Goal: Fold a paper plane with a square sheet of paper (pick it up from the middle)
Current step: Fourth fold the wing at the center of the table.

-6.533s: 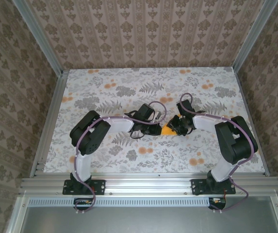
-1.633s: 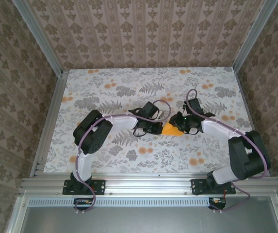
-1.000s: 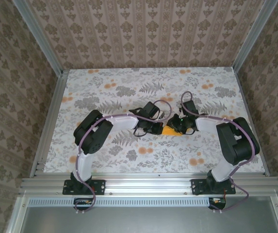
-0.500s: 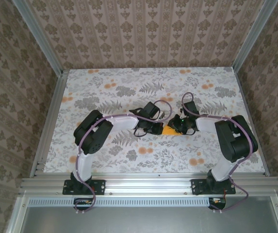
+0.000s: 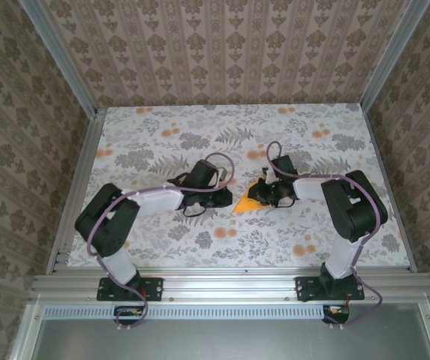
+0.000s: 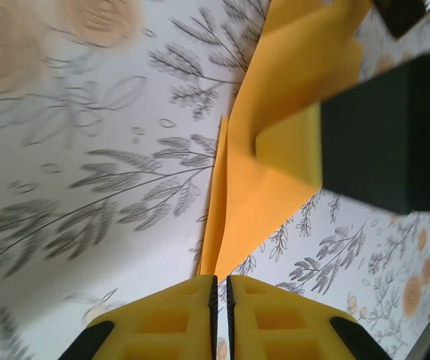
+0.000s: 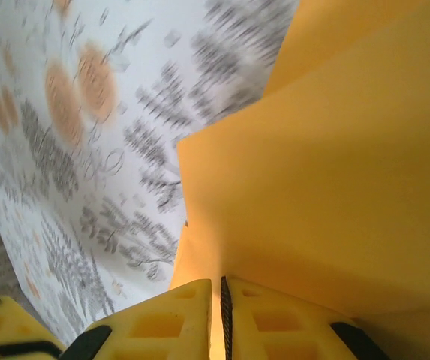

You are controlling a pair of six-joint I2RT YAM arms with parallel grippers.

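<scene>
Orange paper (image 5: 243,204) in R fingers (image 7: 171,315), arm (image 5: 353,214) bent inward.

The sheet of paper (image 5: 245,203) is showing thin, matt, smooth orange paper, resting on the surface (image 5: 162,127), itself looking matt and printed

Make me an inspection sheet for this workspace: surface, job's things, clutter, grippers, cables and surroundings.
Surface: table, floral print, flat.
Job's things: orange paper, folded to a point, mid-table, one end raised.
Clutter: nothing seen.
Grippers: right gripper shut on the paper's fold; left gripper pads almost together, nothing seen between them, the paper's tip just ahead.
Cables: purple cables, looped clear of the paper.
Surroundings: patterned walls; aluminium frame along the near edge.
</scene>
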